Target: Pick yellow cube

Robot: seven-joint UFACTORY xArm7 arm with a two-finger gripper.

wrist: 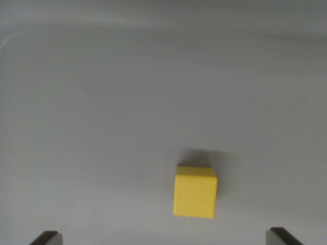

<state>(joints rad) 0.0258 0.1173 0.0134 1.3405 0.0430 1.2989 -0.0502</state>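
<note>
Currently approaching: my end effector [163, 240] is spread wide, yellow cube [194, 191] just ahead, between the fingertips; next, advance and close.

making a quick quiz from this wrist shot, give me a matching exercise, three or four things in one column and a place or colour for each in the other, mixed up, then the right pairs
Things:
1. yellow cube
2. fingertip on the wrist view's left
3. fingertip on the wrist view's right
4. grey surface

Places or colours:
A. bottom right corner of the picture
B. fills nearly the whole picture, plain and pale
C. lower middle, slightly toward the wrist view's right, casting a soft shadow behind it
D. bottom left corner of the picture

Pairs: 1-C, 2-D, 3-A, 4-B

The gripper is open, with the cube ahead of the gap between the tips.
</note>
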